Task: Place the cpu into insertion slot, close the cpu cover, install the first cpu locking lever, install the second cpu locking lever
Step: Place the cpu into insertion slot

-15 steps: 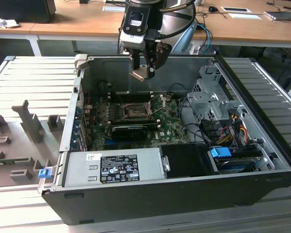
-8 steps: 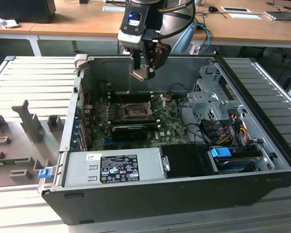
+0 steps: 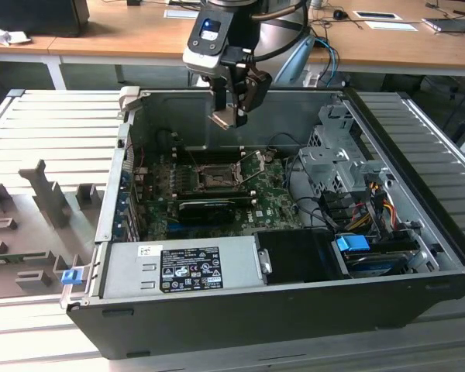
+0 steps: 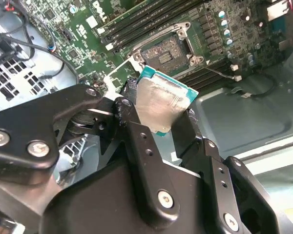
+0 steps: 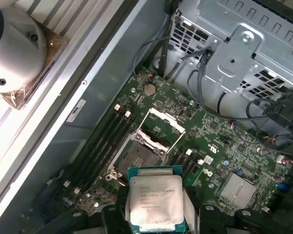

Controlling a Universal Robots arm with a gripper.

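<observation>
I see gripper clenched on the cpu | cpu held in air over the computer case, toward its far wall | insertion slot below, cpu cover raised

Chip: flat square silver cpu with a teal rim, two corners hidden behind the black metal gripper.
Socket: dark square silver-rimmed insertion slot, one edge covered by the cpu.
Arm: grey robot arm, cut off at twelve o'clock in the exterior view.
</observation>
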